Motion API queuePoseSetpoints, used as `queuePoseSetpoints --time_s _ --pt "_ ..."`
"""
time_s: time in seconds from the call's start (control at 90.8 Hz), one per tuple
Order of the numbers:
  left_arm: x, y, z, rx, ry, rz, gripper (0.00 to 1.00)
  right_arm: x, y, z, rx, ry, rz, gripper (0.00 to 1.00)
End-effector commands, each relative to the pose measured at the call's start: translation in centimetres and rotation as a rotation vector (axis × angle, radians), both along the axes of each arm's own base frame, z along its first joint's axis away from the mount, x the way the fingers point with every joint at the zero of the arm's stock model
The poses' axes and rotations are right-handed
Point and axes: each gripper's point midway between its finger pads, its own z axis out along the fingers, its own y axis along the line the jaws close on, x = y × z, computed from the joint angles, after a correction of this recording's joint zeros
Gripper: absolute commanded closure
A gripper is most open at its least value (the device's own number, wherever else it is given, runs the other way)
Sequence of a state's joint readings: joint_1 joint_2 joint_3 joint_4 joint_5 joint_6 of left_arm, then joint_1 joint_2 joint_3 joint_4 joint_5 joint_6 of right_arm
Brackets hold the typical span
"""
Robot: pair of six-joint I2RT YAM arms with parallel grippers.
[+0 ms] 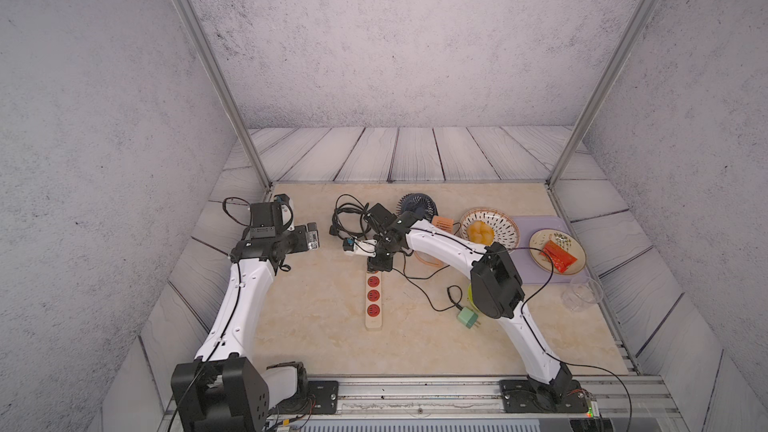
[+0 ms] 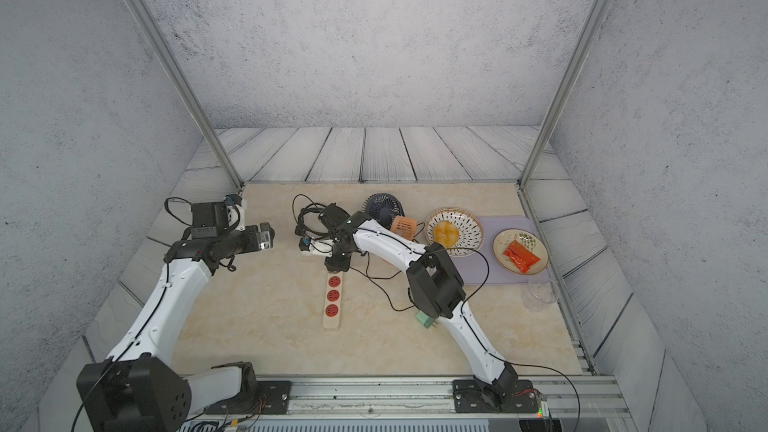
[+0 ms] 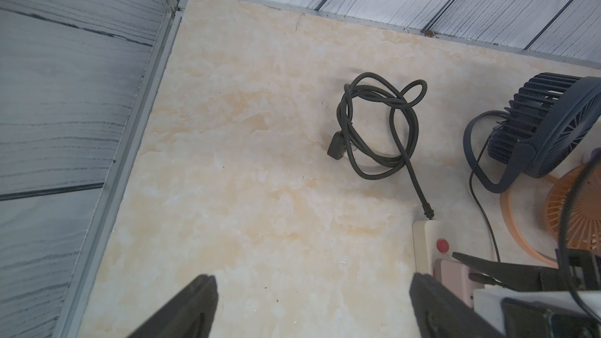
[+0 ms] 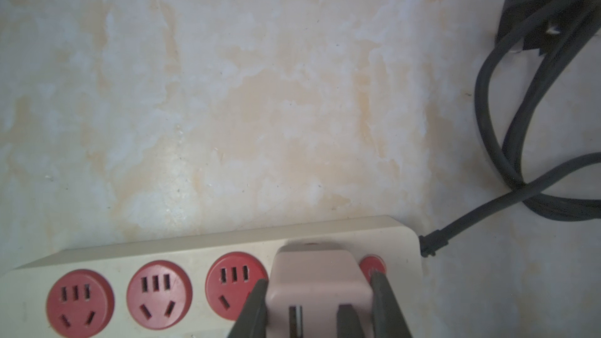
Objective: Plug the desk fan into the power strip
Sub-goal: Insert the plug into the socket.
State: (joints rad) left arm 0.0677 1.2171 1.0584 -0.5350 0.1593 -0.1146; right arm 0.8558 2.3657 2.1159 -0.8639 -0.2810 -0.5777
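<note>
Power strip [image 1: 373,301]: lay flat near the middle of the table [image 1: 316,326], running front to back; three red sockets showed bare in both top views.
Pink plug block [image 4: 317,274]: sat over the fourth socket, just beside the round button [image 4: 372,263] at the strip's far end; whether its pins were fully home could not be told.
Right gripper [image 4: 320,281]: clamped on the pink plug block, a finger against each side.
Left gripper [image 3: 312,307]: jaws wide apart, holding nothing, above bare table to the left of the strip.
Black cord [image 3: 380,125]: ran out from the strip's button end and lay in a loose coil beyond it.
Navy desk fan [image 1: 417,206]: stood at the back behind the right gripper, with an orange fan [image 3: 579,216] just beside it.
Green plug block [image 1: 468,317]: lay loose to the right of the strip.
</note>
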Motion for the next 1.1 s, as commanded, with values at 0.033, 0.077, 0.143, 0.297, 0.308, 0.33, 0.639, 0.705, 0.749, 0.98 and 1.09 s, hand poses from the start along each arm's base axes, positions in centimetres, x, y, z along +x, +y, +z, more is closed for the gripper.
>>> queuePoseSetpoints --time_s 0.033,0.077,0.143,0.297,0.308,0.33,0.639,0.705,0.749,0.98,1.09 --pt "-0.1 0.1 0.7 -0.017 -0.012 0.006 0.01 -4.1 -7.7 -9.9 -0.390 0.256 -0.050 0.99" --pt "-0.1 0.1 0.7 -0.017 -0.012 0.006 0.01 -4.0 -7.4 -9.6 -0.383 0.247 -0.051 0.93" --pt "-0.2 0.0 0.7 -0.021 -0.015 0.001 0.01 -3.7 -7.0 -9.1 -0.375 0.226 -0.052 0.81" --pt "-0.2 -0.1 0.8 -0.028 -0.013 -0.004 0.01 -3.3 -6.0 -7.1 -0.353 0.173 -0.039 0.55" --pt "-0.1 -0.1 0.8 -0.028 -0.013 -0.005 0.01 -3.3 -5.9 -6.9 -0.348 0.168 -0.038 0.55" --pt "-0.1 -0.2 0.8 -0.029 -0.013 -0.006 0.01 -3.2 -5.6 -6.4 -0.338 0.160 -0.039 0.54" --pt "-0.1 -1.0 1.0 -0.059 -0.011 -0.049 0.01 -1.6 -3.0 0.7 -0.189 0.036 -0.057 0.38" --pt "-0.2 -1.2 1.2 -0.064 -0.014 -0.062 0.01 -1.5 -2.2 2.5 -0.136 0.017 -0.053 0.24" --pt "-0.3 -1.5 1.3 -0.067 -0.013 -0.077 0.01 -1.6 -1.8 3.9 -0.103 0.005 -0.053 0.05" --pt "-0.6 -2.8 0.8 -0.137 0.029 -0.121 0.01 -2.4 -2.0 10.9 0.006 -0.048 -0.089 0.03" --pt "-0.3 -3.6 0.2 -0.191 0.058 -0.138 0.03 -3.2 -3.7 13.6 0.045 -0.084 -0.124 0.03"
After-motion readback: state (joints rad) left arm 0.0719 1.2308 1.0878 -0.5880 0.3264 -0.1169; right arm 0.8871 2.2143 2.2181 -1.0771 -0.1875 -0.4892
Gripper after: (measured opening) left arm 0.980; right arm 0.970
